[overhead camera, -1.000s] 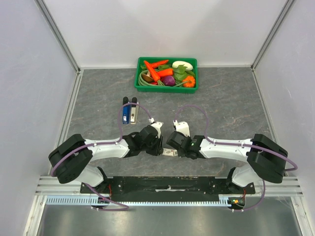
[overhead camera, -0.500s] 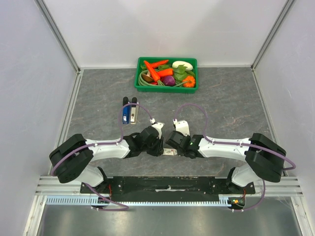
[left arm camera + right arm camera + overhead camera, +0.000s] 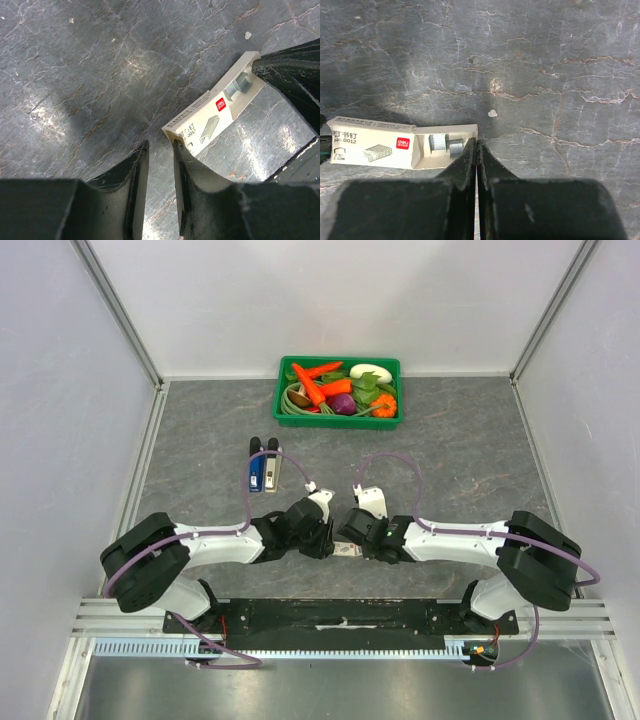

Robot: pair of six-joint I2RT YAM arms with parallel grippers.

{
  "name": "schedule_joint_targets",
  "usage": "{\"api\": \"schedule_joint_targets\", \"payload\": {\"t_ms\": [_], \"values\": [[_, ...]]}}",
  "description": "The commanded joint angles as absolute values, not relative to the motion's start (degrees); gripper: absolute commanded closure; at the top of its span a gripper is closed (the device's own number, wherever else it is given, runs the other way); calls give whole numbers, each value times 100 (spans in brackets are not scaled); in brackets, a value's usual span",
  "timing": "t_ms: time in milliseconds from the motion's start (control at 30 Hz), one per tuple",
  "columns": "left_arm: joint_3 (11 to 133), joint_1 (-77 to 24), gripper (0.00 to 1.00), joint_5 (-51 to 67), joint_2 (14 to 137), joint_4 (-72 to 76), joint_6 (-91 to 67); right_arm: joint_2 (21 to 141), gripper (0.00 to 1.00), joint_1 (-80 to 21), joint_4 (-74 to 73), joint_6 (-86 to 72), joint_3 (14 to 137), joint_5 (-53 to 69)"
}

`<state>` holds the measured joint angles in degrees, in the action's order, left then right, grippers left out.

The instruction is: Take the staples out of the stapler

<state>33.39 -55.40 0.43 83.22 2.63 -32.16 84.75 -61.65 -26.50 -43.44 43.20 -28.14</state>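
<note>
Left hand (image 3: 160, 148) narrowly parted beside staple box (image 3: 210, 117); right hand (image 3: 476, 145) closed, covering its open end.

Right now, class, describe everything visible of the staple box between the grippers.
The staple box is a small cream cardboard sleeve with a red logo, a staple drawing and the number 0012. It lies flat on the grey table. Its inner tray is slid out, showing metal staples. The right gripper, shut, meets that open end; the left gripper is by the closed end.
</note>
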Motion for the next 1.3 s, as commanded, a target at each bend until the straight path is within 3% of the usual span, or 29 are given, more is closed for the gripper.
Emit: {"api": "schedule_joint_targets", "payload": {"t_ms": [0, 1267], "values": [[3155, -5581, 66, -123, 8323, 35, -3331, 8332, 99, -6179, -2646, -4412, 4236, -2883], [2936, -5748, 66, -132, 8543, 193, -3507, 8253, 100, -6179, -2628, -4614, 4201, -2848]]}}
